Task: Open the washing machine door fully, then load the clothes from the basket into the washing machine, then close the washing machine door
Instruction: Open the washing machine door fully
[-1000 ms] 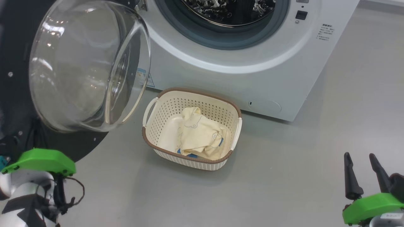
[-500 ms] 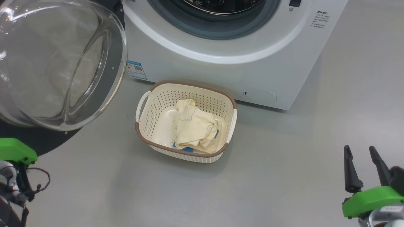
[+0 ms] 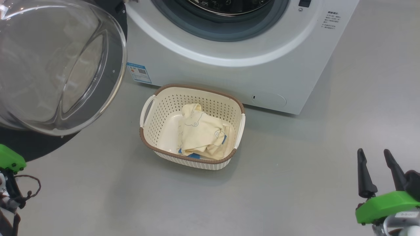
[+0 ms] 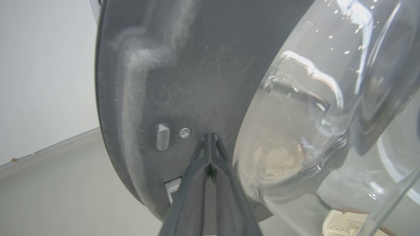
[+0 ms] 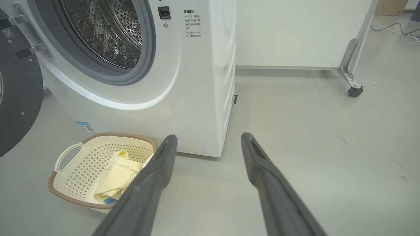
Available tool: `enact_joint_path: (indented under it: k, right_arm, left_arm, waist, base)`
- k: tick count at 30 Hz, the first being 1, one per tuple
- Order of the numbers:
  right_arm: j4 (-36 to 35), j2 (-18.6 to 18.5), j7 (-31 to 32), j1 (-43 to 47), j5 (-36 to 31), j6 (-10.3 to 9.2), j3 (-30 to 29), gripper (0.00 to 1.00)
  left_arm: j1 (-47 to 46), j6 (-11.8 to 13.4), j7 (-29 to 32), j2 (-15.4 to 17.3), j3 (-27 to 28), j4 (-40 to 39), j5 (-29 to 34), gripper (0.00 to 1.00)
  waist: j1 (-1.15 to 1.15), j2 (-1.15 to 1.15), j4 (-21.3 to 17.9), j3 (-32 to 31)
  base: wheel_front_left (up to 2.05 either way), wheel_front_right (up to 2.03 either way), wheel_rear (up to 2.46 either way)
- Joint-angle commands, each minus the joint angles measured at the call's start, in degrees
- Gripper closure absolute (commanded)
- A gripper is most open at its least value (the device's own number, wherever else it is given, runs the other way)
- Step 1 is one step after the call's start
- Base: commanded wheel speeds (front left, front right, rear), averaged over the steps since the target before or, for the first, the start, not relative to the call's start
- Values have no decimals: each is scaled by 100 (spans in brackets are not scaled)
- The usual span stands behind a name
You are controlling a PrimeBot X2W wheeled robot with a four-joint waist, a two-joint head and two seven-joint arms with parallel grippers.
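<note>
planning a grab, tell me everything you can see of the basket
The basket is small, rectangular, cream plastic with rounded corners, perforated walls, a brown woven-look rim and a white handle at each short side. It stands upright on the grey floor close in front of the washing machine; contact there is unclear. The pale yellow clothes lie bunched toward its right half, leaving its bottom bare on the left.

Smooth pale grey floor (image 5: 311,131), soft even light. White partition panel (image 5: 295,32) at the back — angled metal leg (image 5: 349,55) and black caster (image 5: 355,91) at its right end. Loose cables (image 5: 382,28) on the floor right of the panel, cardboard box (image 5: 390,7) corner beyond. Faint scuffs (image 5: 402,178) nearer than the panel. Left wrist view: mostly the open washer door.
</note>
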Motion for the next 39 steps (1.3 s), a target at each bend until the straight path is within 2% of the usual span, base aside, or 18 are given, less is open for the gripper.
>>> enact_joint_path:
  k: [1,9,15,21,29,30,35,37,39]
  right_arm:
    - [-162,-94,-1,-190,-43,-1,120,0]
    - [-154,-94,1,-179,-36,-1,129,0]
    - [-116,-94,-17,-138,-7,-1,120,0]
    - [-82,-94,-39,-121,14,-1,100,0]
    - [-1,-94,-75,-53,42,-1,87,0]
    - [0,-94,-74,-36,43,-1,71,0]
    - [9,-94,-67,-17,11,-1,51,0]
    - [17,-94,-67,-20,-3,-1,64,0]
    - [31,-94,-64,-4,-18,-1,66,0]
  left_arm:
    - [-254,615,-94,390,281,-89,42,100]
    - [-206,520,-138,430,340,-49,57,100]
    - [61,456,-159,280,360,-244,148,100]
    - [547,475,-163,-41,350,-974,431,100]
    - [1473,443,-164,-434,192,-2342,720,99]
    - [1556,423,-164,-455,142,-2474,744,88]
    - [1893,347,-163,-647,-138,-3141,839,51]
    - [2014,316,-163,-737,-287,-3364,887,18]
    - [2129,301,-154,-810,-440,-3538,941,0]
  waist:
    - [0,0,-1,-9]
    - [0,0,-39,-65]
    - [0,0,-75,-140]
    - [0,0,-123,-216]
    - [0,0,-317,-414]
    - [0,0,-333,-428]
    - [0,0,-468,-482]
    - [0,0,-537,-497]
    - [0,0,-608,-515]
  base:
    - [0,0,0]
    - [0,0,0]
    - [0,0,0]
    - [0,0,0]
    - [0,0,0]
    - [0,0,0]
    - [0,0,0]
    - [0,0,0]
    - [0,0,0]
